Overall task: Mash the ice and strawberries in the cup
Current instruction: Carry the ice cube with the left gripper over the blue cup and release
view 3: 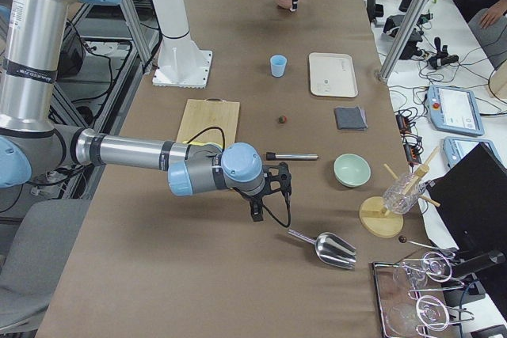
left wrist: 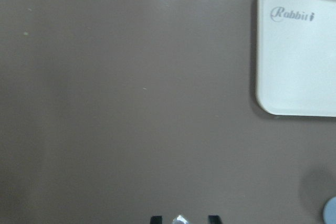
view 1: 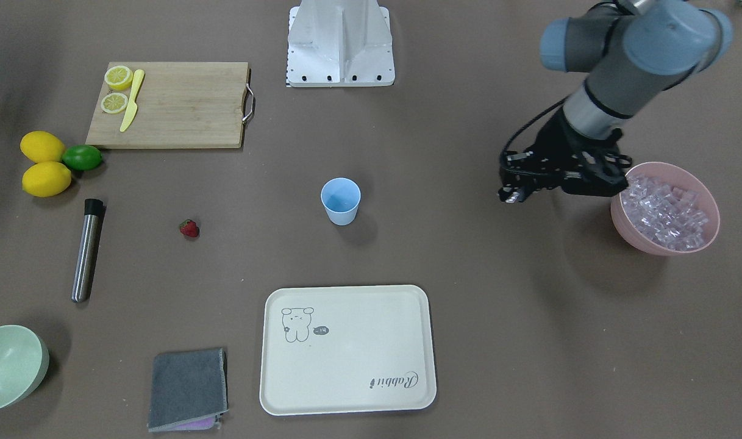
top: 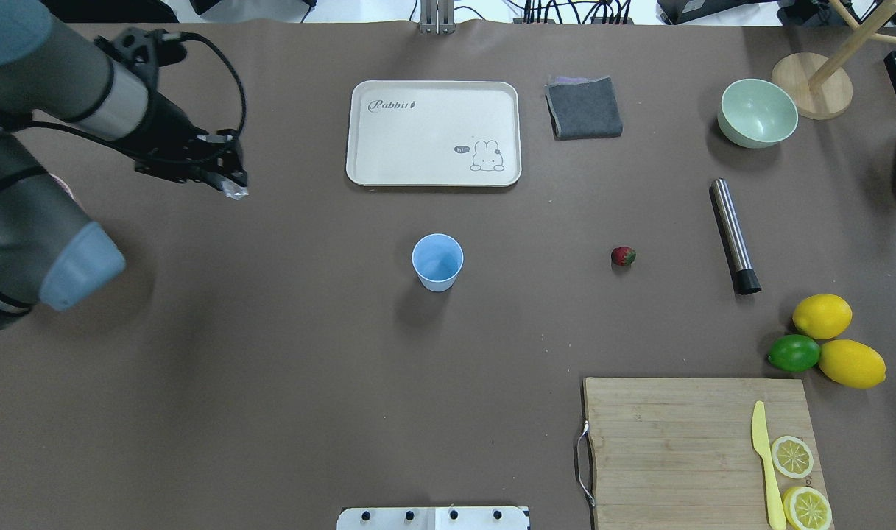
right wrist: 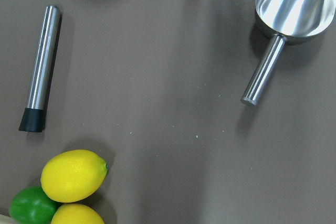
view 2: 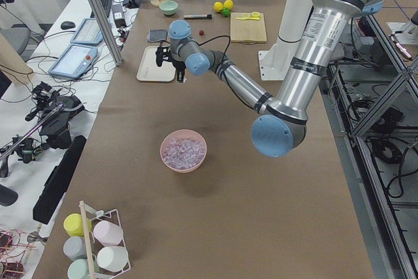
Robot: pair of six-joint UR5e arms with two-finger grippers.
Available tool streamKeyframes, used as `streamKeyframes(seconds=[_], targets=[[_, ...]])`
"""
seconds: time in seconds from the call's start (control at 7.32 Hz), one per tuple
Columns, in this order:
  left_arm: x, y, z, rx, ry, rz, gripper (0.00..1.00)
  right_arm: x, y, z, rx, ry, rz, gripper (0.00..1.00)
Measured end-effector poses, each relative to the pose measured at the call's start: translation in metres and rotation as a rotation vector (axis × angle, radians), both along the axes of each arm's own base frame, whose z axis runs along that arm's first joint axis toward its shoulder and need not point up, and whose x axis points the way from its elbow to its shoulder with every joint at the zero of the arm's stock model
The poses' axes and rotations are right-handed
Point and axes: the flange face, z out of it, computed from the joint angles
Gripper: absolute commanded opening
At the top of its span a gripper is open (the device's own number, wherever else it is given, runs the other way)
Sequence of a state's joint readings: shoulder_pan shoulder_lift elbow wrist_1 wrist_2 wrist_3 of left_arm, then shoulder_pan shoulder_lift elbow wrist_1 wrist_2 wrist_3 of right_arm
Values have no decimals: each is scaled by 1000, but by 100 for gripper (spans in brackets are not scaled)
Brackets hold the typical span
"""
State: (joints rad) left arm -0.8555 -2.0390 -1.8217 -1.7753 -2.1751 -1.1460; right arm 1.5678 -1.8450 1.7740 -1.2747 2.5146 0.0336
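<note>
Open brown desk [top: 308, 309] runs from the left gripper [top: 235, 193], whose fingers [left wrist: 155, 220] pinch a clear ice cube [left wrist: 180, 220], across to the small light blue plastic cup [top: 437, 261]. The cream rectangular tray [top: 418, 140] lies near that path, off to one side. The round pink bowl [view 1: 633, 235] stands just beside the gripper, away from the cup

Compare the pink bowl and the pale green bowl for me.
The pink bowl holds a heap of ice; the pale green bowl is empty. The pink bowl stands on the robot's left side, the pale green bowl on its right. Both are round and upright.
</note>
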Motion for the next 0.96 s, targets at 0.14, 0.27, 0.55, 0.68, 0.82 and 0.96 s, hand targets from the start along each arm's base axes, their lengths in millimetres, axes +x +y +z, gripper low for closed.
streamKeyframes(seconds=[0.14, 0.27, 0.55, 0.68, 0.82, 0.96], targets=[[45, 15, -39, -19, 14, -6, 0, 0, 1, 1, -3, 0, 0, 100], [87, 28, -74, -30, 23, -11, 0, 0, 2, 3, -6, 0, 0, 100], [147, 50, -116, -17, 23, -20, 0, 0, 3, 6, -12, 1, 0, 100], [161, 54, -121, -15, 21, -20, 0, 0, 3, 7, -14, 1, 0, 100], [170, 53, -120, -12, 18, -20, 0, 0, 3, 8, -16, 1, 0, 100], [180, 51, -115, -7, 20, -20, 0, 0, 3, 9, -18, 1, 0, 100]])
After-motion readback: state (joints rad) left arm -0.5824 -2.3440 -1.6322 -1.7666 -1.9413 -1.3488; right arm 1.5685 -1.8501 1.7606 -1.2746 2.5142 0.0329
